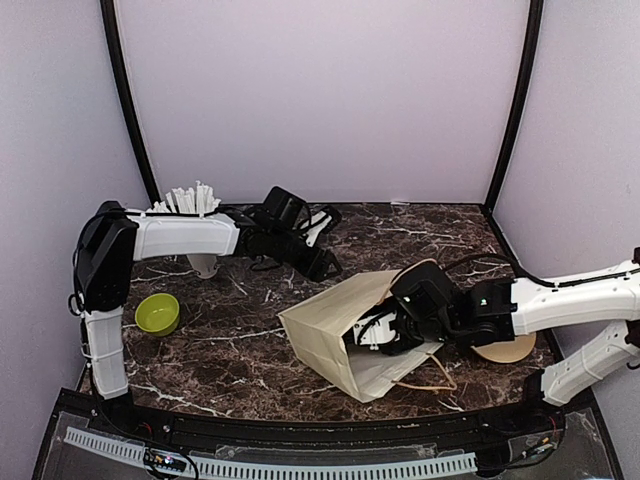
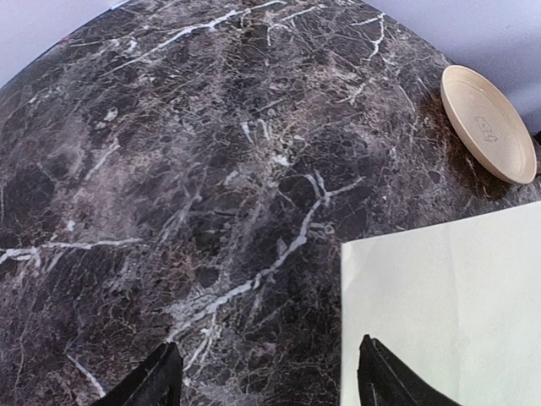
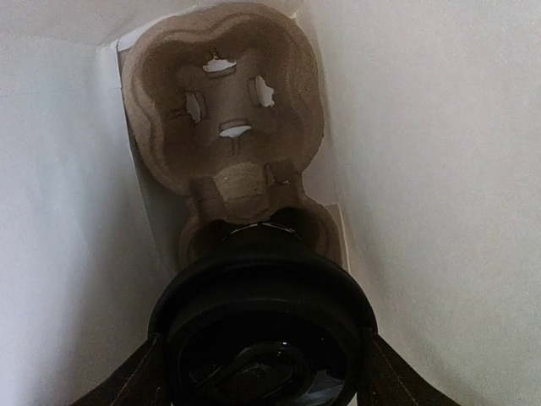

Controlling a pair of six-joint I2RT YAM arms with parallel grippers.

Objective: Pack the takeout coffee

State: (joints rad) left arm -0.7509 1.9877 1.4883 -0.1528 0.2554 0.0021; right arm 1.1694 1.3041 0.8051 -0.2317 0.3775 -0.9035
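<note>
The takeout coffee (image 3: pixel 264 321) shows its round black lid from above, deep inside the pale paper bag (image 1: pixel 330 340), which lies on its side with its mouth to the right. The cup's base sits in the near slot of a brown pulp cup carrier (image 3: pixel 224 101) at the bag's bottom. My right gripper (image 3: pixel 264 372) reaches into the bag mouth (image 1: pixel 385 335), its fingers pressed against both sides of the lid. My left gripper (image 1: pixel 325 265) is open and empty over the marble just behind the bag; in its wrist view (image 2: pixel 266 381) the bag's edge (image 2: pixel 448 304) lies under its right finger.
A beige disc (image 1: pixel 505 348) lies right of the bag under the right arm; it also shows in the left wrist view (image 2: pixel 489 123). A lime-green bowl (image 1: pixel 158 313) sits at the left. A pale cup of white straws (image 1: pixel 195 205) stands behind the left arm. One of the bag's handles (image 1: pixel 425 380) lies loose at the front; the other arches up at the back of the mouth.
</note>
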